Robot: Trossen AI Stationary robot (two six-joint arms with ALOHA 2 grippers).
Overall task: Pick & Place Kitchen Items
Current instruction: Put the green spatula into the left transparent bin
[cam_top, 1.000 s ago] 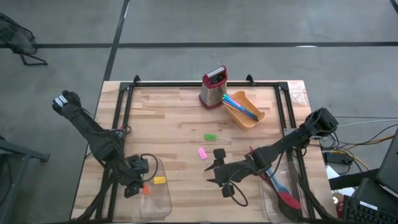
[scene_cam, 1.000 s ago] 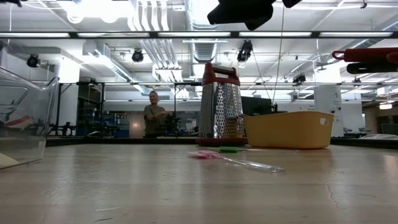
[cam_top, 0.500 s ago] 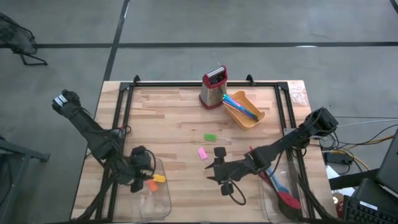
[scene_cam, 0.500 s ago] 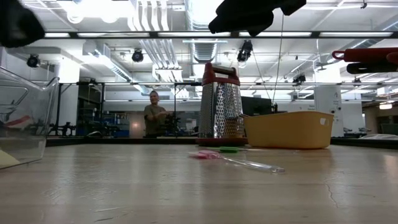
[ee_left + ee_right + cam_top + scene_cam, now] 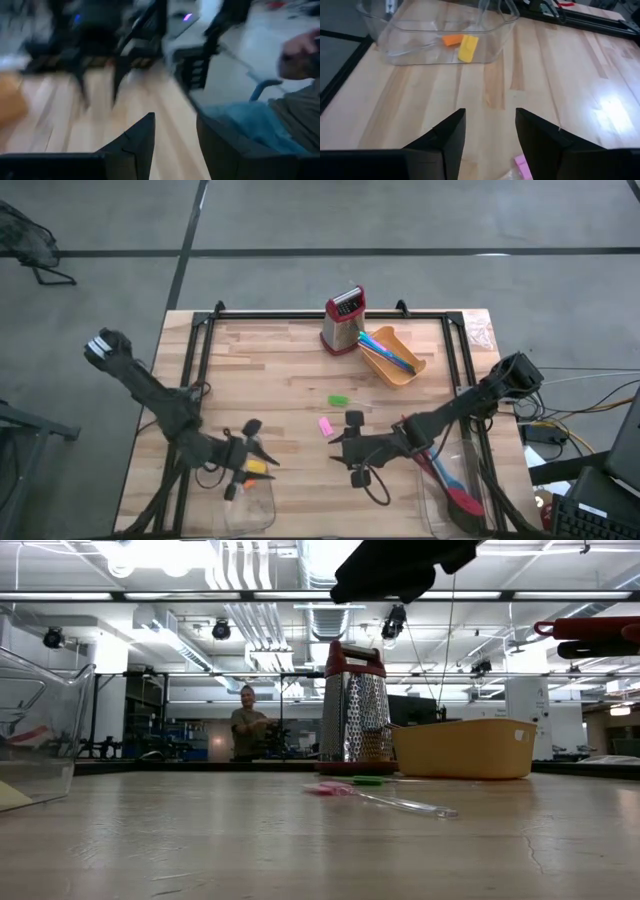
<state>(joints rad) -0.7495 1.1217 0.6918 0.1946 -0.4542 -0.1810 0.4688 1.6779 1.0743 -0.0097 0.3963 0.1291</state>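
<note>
1. My right jaws (image 5: pixel 345 448) hang above the wooden bench (image 5: pixel 270 370) near its middle, parted and holding nothing; my right wrist view shows bare wood in the gap between the two dark fingers, with the small pink piece (image 5: pixel 521 162) just beside one of them. I judge the spread is kept wide so I can come down around that piece.
2. The pink piece (image 5: pixel 325 426) and the small green piece (image 5: pixel 339 400) lie loose on the bench, near each other, with a thin clear stick (image 5: pixel 405 804) lying beside them. They look like the items yet to be moved.
3. My left jaws (image 5: pixel 248 453) sit at the near-left part of the bench, at the clear plastic tray (image 5: pixel 262 505). They are parted and, as far as the blurred left wrist view shows, empty.
4. The flat yellow piece (image 5: pixel 468 48) and the small orange piece (image 5: pixel 452 40) lie touching inside that clear tray, so I take it as the place for small pieces.
5. The blue and green sticks (image 5: pixel 385 351) rest in the orange-yellow plastic bin (image 5: pixel 410 369) beside the upright metal grater with the red top (image 5: pixel 343 320), at the far side.
6. Red utensils (image 5: pixel 455 492) lie in a second clear tray at the right edge, under my right arm.
</note>
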